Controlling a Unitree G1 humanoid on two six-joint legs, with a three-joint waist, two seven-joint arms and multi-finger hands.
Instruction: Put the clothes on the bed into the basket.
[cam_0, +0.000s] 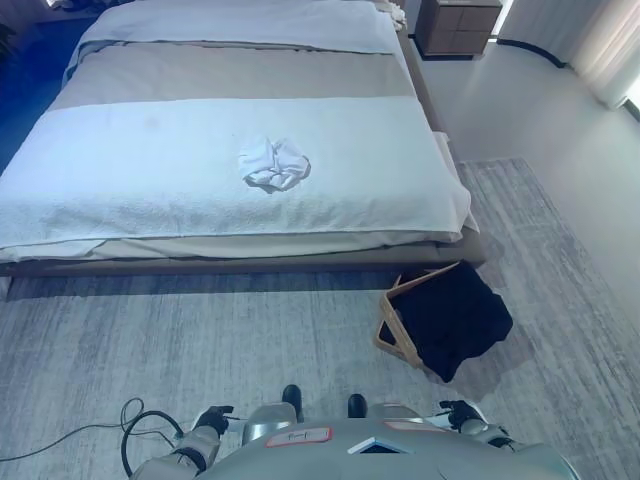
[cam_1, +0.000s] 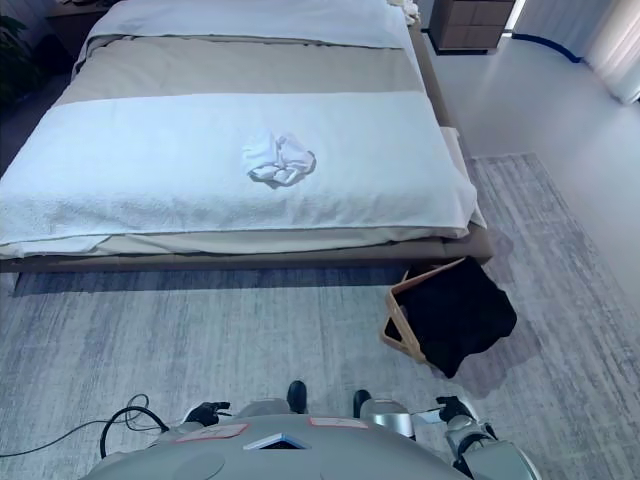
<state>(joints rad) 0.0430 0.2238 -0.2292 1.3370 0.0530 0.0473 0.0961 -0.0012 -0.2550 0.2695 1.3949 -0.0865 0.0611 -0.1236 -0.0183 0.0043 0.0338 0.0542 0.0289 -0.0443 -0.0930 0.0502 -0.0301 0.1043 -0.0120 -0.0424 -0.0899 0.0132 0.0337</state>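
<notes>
Clothes (cam_0: 274, 163) on bed (cam_0: 150, 190), basket (cam_0: 398, 330) beside

Silver-grey arms — dark hands (cam_0: 213, 418), white-tipped

Bed (cam_0: 150, 170) with white cover over lower half, beige band above it. Crumpled white clothes (cam_0: 273, 163) lie on the white cover, near its middle. Grey rug (cam_0: 200, 340) on floor beside bed; wooden basket (cam_0: 398, 325) with dark cloth (cam_0: 455, 315) stands on rug near bed corner.
</notes>
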